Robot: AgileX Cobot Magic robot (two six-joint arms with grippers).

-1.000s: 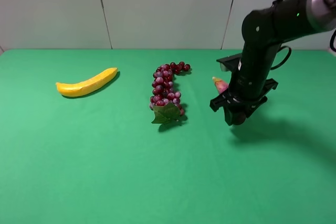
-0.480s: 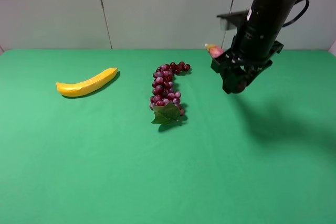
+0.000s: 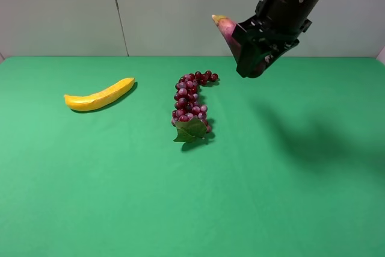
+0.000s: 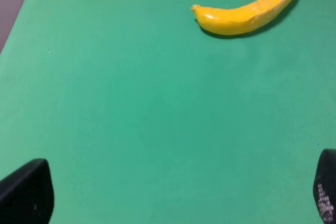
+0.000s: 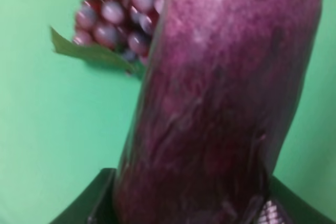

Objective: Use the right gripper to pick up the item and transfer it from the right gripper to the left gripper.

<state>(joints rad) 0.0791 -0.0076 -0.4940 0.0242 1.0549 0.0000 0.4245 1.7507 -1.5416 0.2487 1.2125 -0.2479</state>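
Pinching the eggplant [image 3: 225, 27] at the frame's upper right, the right hand [image 3: 257, 55] should carry it level toward the spread left hand [image 4: 173, 195], stem end presented first.

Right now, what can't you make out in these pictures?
Exterior high view: eggplant body hidden by the right hand; only stem end shows.
Left wrist view: left hand cut off by the edge; only fingertips show.
Right wrist view: grape bunch blurred, partly behind the eggplant.
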